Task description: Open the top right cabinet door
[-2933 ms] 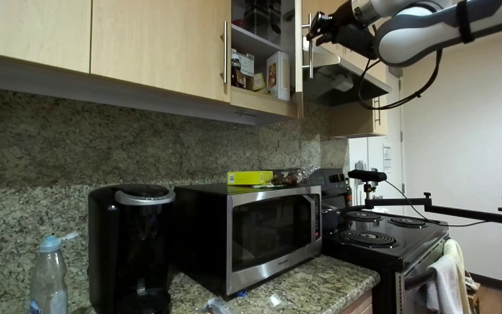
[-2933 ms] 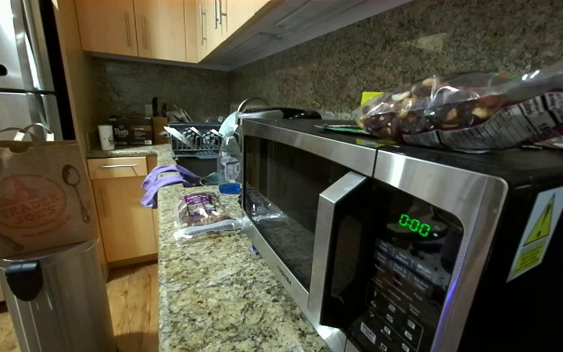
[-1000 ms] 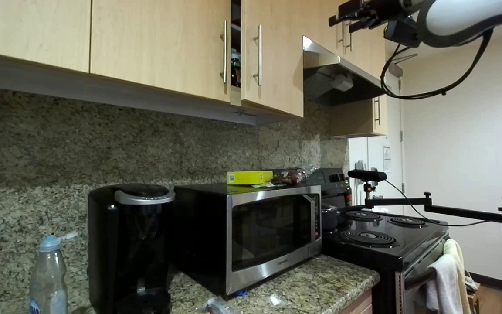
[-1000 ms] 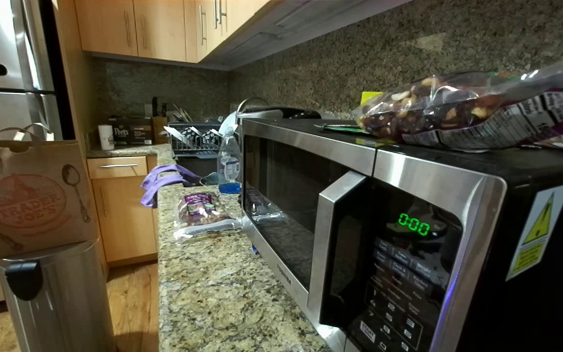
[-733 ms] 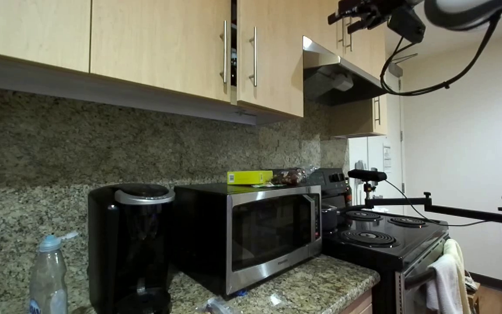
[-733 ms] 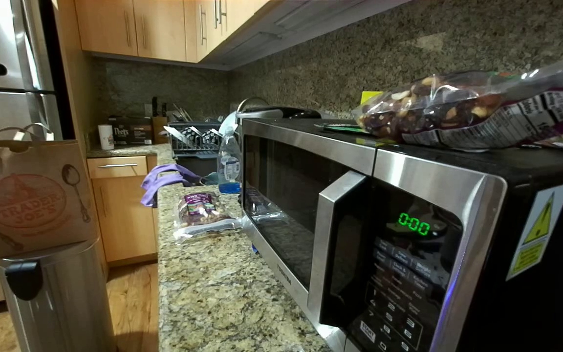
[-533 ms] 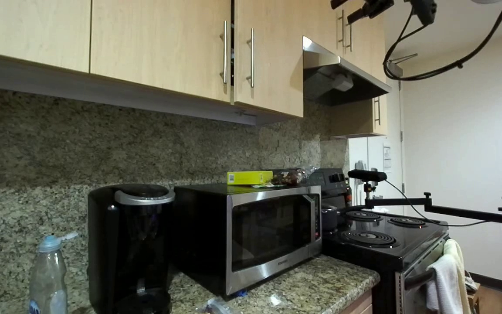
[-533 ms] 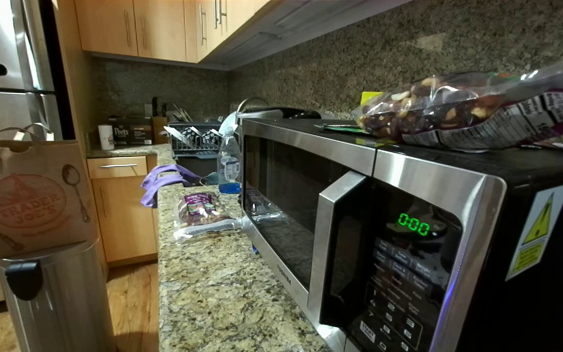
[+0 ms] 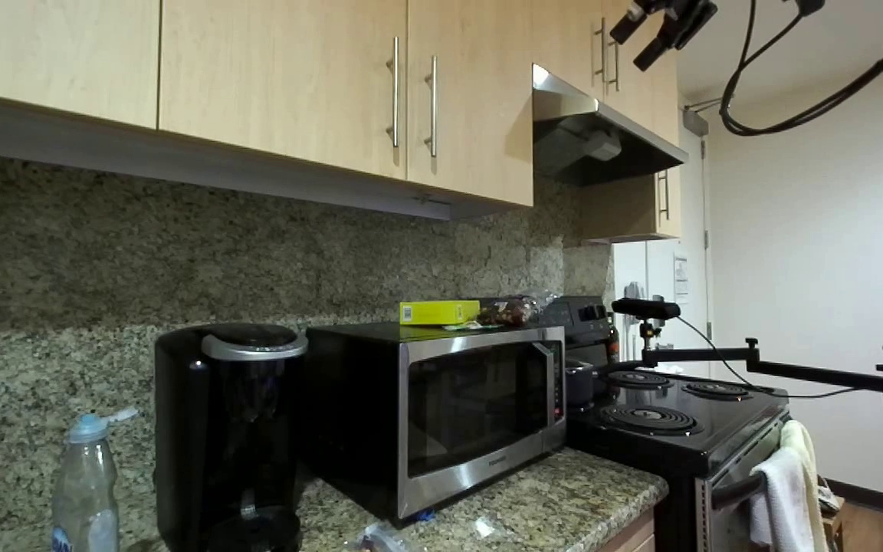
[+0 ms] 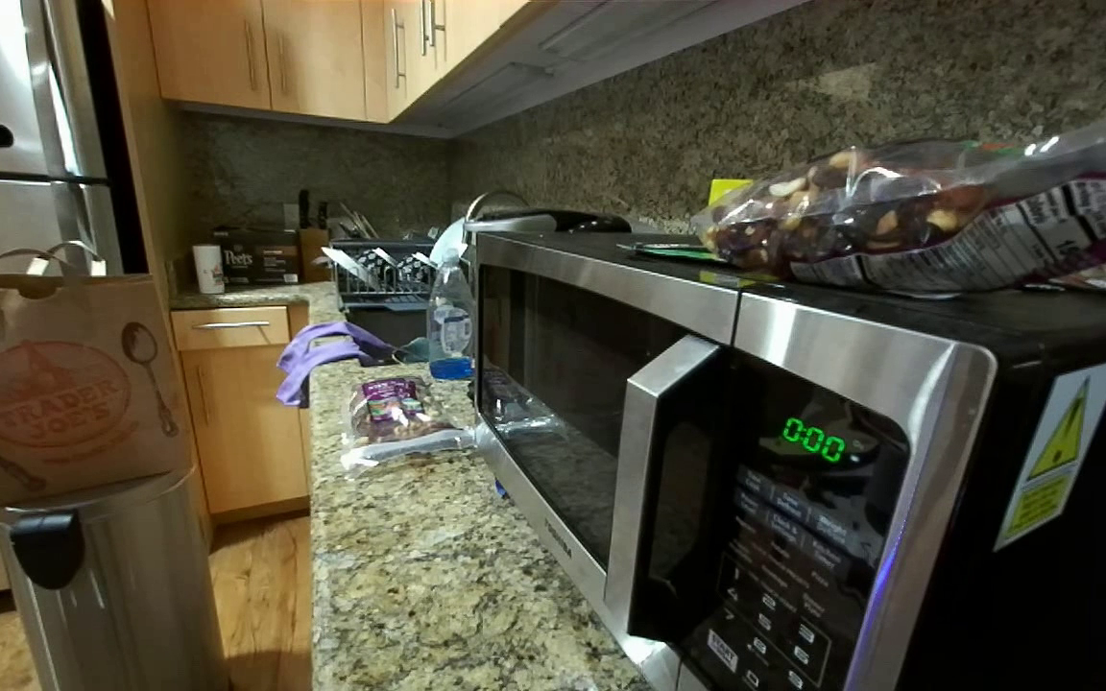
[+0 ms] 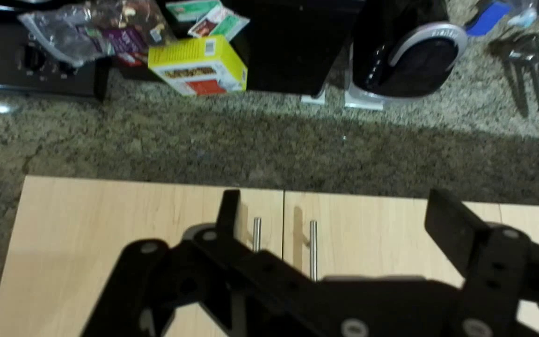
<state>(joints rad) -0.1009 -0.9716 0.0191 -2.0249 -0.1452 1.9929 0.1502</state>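
Top right cabinet door (image 9: 474, 100) has swung from ajar to flush, end effector (image 9: 631, 47) has slid right.
Jaws are spread wide, nothing gripped, well apart from the bar handle (image 9: 434, 106) (probably hanging back for room before a go at it). The door's at top centre in an exterior view, with that handle on the edge nearest the wider door (image 9: 280, 88), I'd guess so the pair opens from the middle.
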